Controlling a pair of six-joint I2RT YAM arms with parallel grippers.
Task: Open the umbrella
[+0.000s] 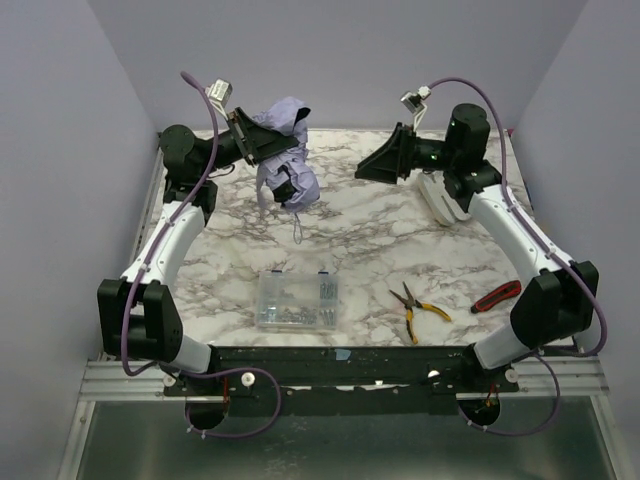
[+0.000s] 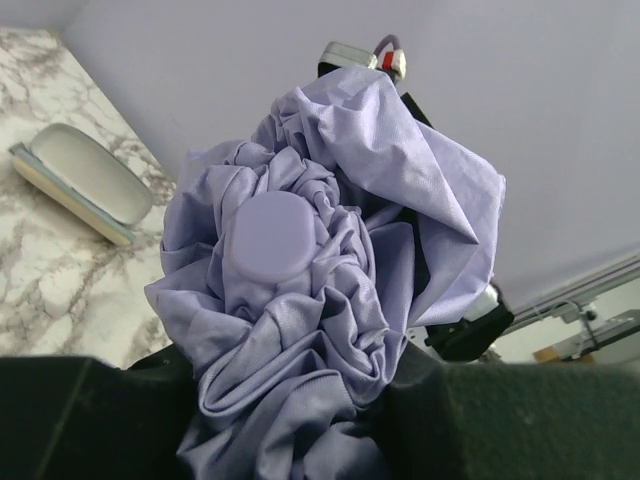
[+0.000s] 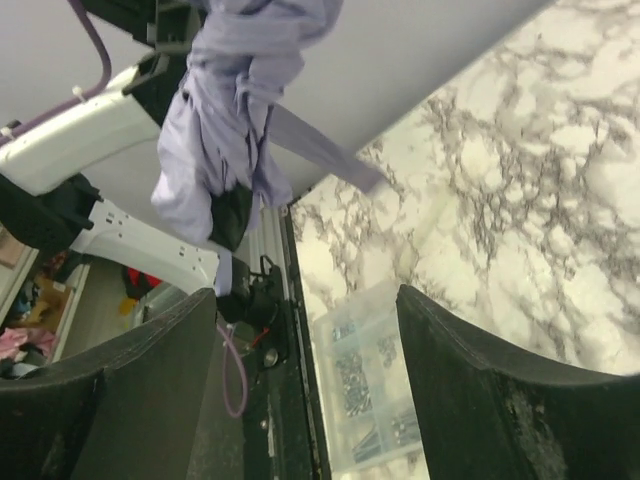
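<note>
The left gripper's (image 1: 258,142) fingers (image 2: 90,420) are closed on the umbrella (image 1: 285,170), with crumpled lilac fabric bunched between them. In the left wrist view the round lilac cap (image 2: 270,235) at the umbrella's end faces the camera, ringed by folds of cloth. The bundle is still folded. It hangs from that gripper above the marble table (image 1: 380,250), at about 11 o'clock from the table's middle in the top view. Its black inside shows in places and a thin strap (image 1: 297,230) dangles below.

The right gripper (image 3: 305,298) has its fingers spread wide with nothing between them. It sits at about 1 o'clock, pointing toward the umbrella and well apart from it.

A pale oblong case (image 2: 85,180) lies on the table at 2 o'clock, under the right arm. A clear plastic box (image 1: 296,300) of screws lies at 7 o'clock. The yellow-handled pliers (image 1: 415,308) are near 5 o'clock and a red-handled tool (image 1: 497,296) is at 4 o'clock.
</note>
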